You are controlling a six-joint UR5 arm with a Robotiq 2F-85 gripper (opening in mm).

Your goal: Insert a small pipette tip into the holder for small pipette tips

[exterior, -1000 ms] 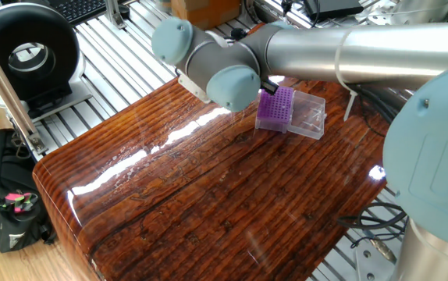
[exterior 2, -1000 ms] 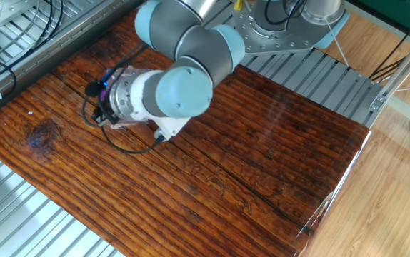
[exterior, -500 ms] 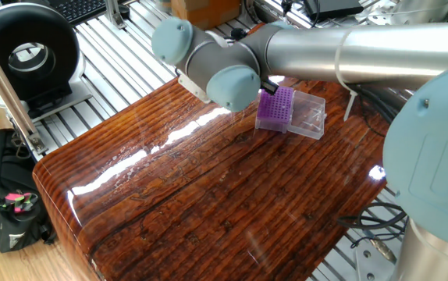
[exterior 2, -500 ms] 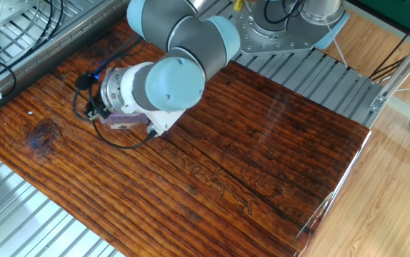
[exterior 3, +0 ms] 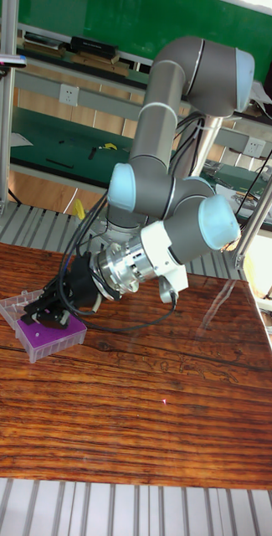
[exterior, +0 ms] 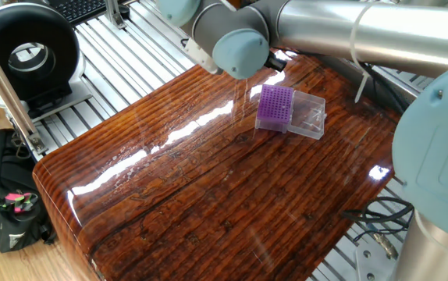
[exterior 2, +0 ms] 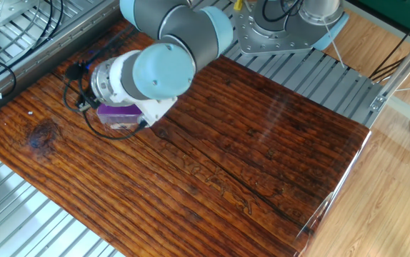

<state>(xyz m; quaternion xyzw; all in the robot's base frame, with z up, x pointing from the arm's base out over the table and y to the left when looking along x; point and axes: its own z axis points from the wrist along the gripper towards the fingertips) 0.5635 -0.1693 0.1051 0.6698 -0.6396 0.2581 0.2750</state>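
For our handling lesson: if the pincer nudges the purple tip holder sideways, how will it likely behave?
The purple tip holder looks like small, thin plastic, so probably light. It lies flat and low on the glossy wooden table, so it would likely slide rather than tip.

Bright, even overhead light with sharp focus in all three views, white glare streaks across the glossy dark-brown wooden tabletop (exterior: 208,187) below and beside the black two-finger pincer (exterior 3: 37,313), soft shadow under it, and slight washout on the pale-blue arm joint cap (exterior 2: 163,70).
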